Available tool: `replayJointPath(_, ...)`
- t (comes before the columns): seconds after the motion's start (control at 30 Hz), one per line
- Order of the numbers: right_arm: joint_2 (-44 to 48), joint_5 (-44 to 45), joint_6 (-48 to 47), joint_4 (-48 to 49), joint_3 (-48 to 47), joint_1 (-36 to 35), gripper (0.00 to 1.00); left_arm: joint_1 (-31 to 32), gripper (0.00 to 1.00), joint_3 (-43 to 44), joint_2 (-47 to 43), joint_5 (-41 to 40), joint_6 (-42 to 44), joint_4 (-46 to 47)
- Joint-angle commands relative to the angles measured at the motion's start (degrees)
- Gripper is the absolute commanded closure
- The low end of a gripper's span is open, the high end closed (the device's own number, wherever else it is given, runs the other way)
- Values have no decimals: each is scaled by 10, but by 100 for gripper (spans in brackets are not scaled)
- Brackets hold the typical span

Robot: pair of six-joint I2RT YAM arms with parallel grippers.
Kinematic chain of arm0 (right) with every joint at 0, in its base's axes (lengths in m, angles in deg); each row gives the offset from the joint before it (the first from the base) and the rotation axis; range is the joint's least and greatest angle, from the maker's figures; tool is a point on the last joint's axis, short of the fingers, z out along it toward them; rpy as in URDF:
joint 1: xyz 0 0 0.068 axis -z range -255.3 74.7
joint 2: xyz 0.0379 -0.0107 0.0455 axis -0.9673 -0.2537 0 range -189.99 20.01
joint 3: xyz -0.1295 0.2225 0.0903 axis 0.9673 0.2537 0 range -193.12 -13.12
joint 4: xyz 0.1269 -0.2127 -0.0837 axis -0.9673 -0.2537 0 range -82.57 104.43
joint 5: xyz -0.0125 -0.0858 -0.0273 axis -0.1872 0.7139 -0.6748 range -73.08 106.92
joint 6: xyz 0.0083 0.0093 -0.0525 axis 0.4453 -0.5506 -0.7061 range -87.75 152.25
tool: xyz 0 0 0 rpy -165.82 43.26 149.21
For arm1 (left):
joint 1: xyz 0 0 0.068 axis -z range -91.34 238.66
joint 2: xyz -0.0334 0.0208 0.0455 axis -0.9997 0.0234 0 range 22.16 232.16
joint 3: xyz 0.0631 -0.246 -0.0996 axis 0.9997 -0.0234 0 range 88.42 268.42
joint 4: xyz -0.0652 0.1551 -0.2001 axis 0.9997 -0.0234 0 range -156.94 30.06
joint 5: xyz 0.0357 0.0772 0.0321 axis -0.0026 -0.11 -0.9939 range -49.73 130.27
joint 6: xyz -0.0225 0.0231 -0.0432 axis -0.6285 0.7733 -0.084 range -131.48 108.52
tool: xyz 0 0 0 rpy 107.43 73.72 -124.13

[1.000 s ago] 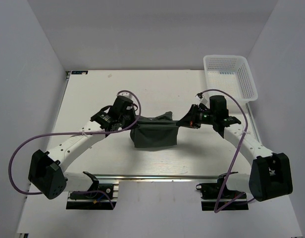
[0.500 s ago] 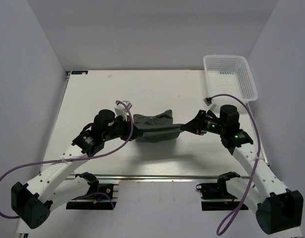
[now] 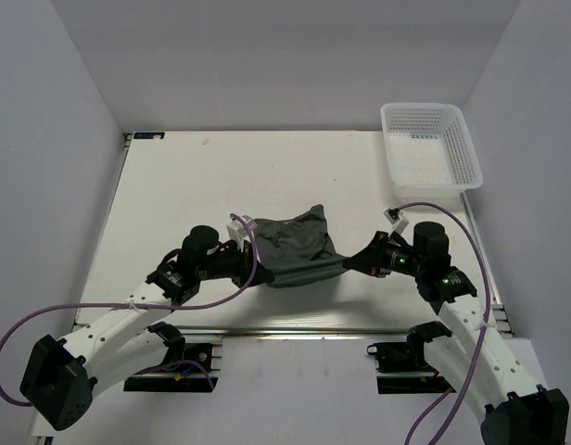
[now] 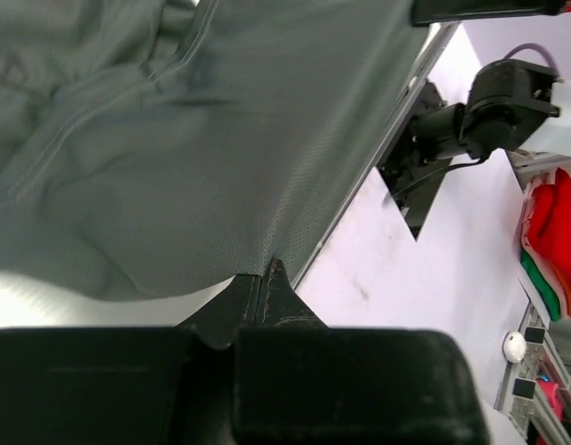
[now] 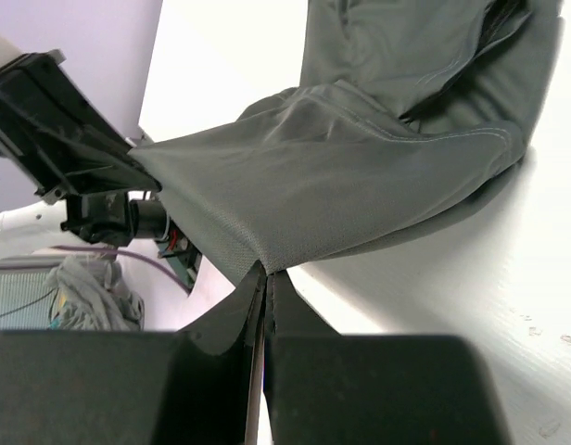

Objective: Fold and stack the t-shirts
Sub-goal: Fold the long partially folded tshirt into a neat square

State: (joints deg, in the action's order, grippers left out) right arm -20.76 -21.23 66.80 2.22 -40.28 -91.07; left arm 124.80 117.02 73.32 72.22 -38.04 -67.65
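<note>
White table (image 3: 174,176) carried all items. The dark grey-green t-shirt (image 3: 290,246) lay bunched at the middle of the table, towards its near edge. Its near edge was drawn taut between the two grippers and the far part was crumpled on the surface. A white mesh basket (image 3: 430,146) stood at the far right corner, well apart from the shirt. The left gripper (image 3: 256,263) was at the shirt's left end, jaws closed tight on a pinch of the cloth edge. The right gripper (image 3: 347,262) was at the right end, jaws likewise clamped on the cloth edge
</note>
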Motion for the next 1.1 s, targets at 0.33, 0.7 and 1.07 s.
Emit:
replayJointPath(0.33,-3,98,5,19,-62,6,100,0,100,51,96,98,13,174)
replayJointPath(0.7,-35,140,9,28,-78,6,100,-12,100,15,77,-4,-2,198)
replayJointPath(1.07,-123,145,12,69,-125,7,100,-42,100,10,102,-93,-30,177)
